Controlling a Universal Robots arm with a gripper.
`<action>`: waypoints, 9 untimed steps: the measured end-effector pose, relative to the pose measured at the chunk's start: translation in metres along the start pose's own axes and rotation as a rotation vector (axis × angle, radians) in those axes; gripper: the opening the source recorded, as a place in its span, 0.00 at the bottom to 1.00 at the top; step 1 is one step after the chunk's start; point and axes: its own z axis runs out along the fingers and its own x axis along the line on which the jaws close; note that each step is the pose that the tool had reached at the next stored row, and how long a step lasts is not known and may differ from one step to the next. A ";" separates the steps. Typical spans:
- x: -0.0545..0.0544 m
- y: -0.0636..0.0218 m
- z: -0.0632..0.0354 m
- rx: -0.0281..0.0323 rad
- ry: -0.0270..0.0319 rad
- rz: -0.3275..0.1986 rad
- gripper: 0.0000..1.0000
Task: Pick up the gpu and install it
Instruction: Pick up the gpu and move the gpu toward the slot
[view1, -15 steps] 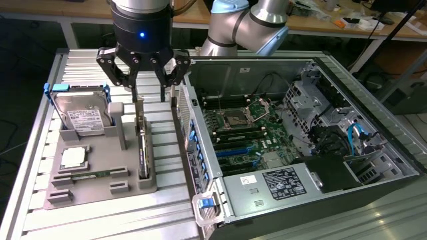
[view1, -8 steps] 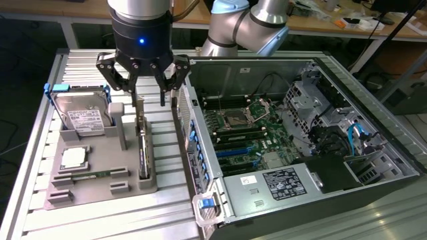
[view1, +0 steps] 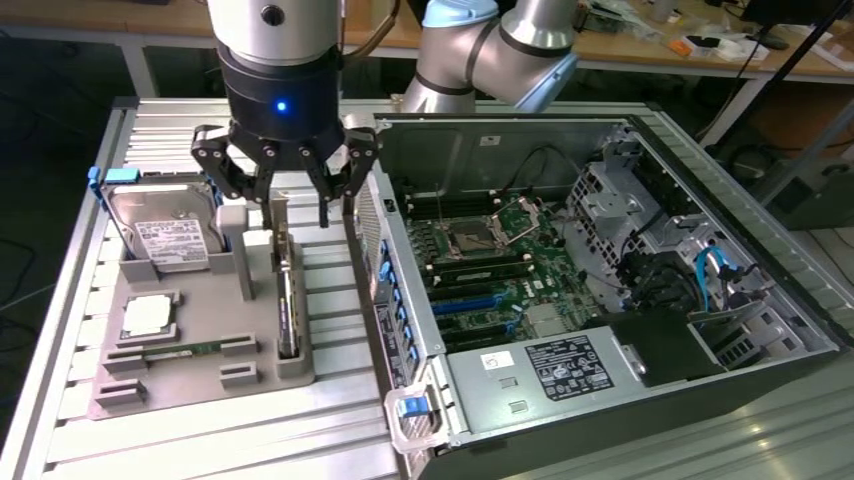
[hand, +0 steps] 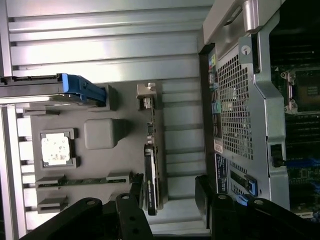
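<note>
One gripper (view1: 300, 208), two fingers spread apart, nothing held. It hangs in the upper left of the exterior view, over the far end of the one grey tray (view1: 187, 385).

One gpu (view1: 284, 300) stands on edge in the slot along the tray's exterior-view-right edge, left of centre in the frame. In the wrist view the gpu (hand: 151, 170) lies between the fingers (hand: 134, 192), closer to one of them; contact can't be told.

Also on the tray:
- one hard drive (view1: 163, 238) with blue rails
- one processor chip (view1: 144, 315)
- one memory stick (view1: 180, 352)

One open pc case (view1: 481, 150) fills centre-right, with its motherboard (view1: 494, 270) exposed. The tray's gpu edge sits just beside the case wall, leaving a narrow gap. The ribbed table (view1: 200, 445) is bare along the lower left.
</note>
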 end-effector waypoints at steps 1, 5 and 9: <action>0.000 -0.0010 0.0015 -0.0001 -0.0001 0.000 0.54; 0.001 -0.0035 0.0064 -0.0001 0.0000 0.000 0.54; 0.001 -0.0055 0.0108 -0.0001 0.0000 -0.001 0.54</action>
